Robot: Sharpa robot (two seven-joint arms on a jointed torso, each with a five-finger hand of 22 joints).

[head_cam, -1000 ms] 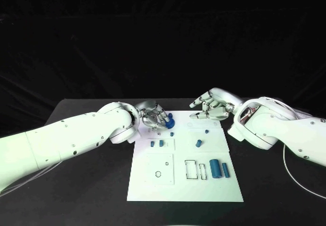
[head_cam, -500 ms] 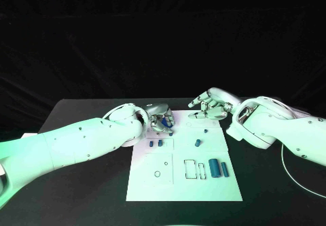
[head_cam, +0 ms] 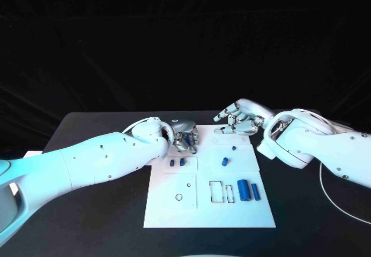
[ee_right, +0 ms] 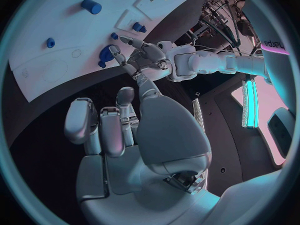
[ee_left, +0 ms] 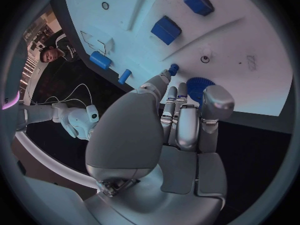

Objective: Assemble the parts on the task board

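The left hand [head_cam: 184,138] closes on a small blue piece over the board's [head_cam: 208,214] far left corner; the picking step seems in hand, and lifting it comes next. The right hand [head_cam: 239,121] hovers far right, fingers curled, holding nothing.

Looks like a robotics lab to me: black counter [head_cam: 101,203] with black backdrop behind it, a white test board [head_cam: 208,214] laid out, and cables and lit equipment racks [ee_right: 250,102] around the rig.
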